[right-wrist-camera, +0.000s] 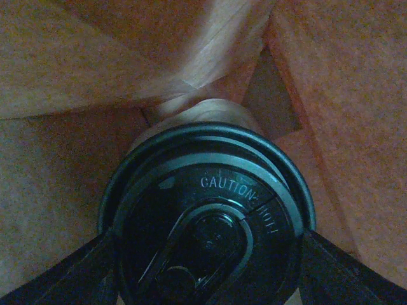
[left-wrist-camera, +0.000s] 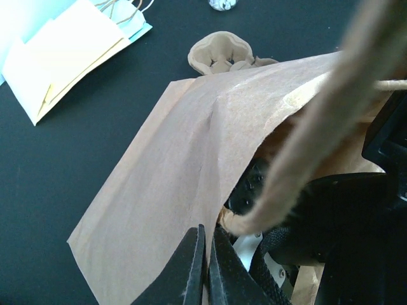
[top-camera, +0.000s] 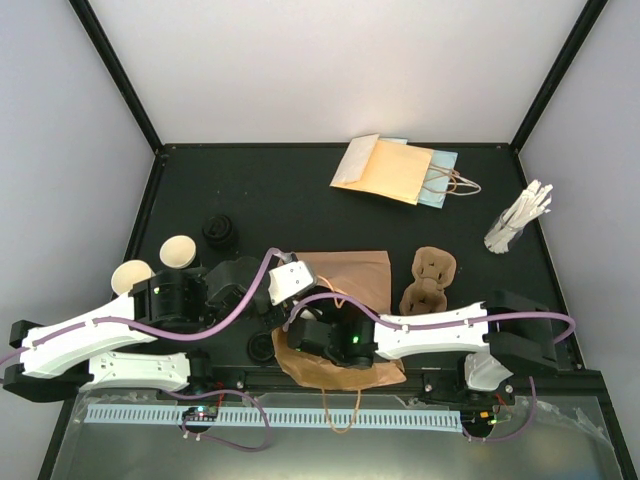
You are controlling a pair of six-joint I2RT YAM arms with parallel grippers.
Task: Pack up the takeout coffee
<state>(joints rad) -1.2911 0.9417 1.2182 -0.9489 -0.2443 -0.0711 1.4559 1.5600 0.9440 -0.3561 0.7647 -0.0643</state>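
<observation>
Two open cream paper cups stand at the left, beside my left arm. A brown paper bag lies in the middle of the table. My left gripper is shut on the bag's upper edge and holds the mouth lifted. In the right wrist view, a takeout coffee cup with a black lid marked "CAUTION HOT" sits inside the bag. My right gripper is shut on it, one finger pressing each side of the lid.
A brown pulp cup carrier lies right of the bag. Two loose black lids sit on the left half. Flat paper bags and envelopes lie at the back, a cup of stir sticks at the far right.
</observation>
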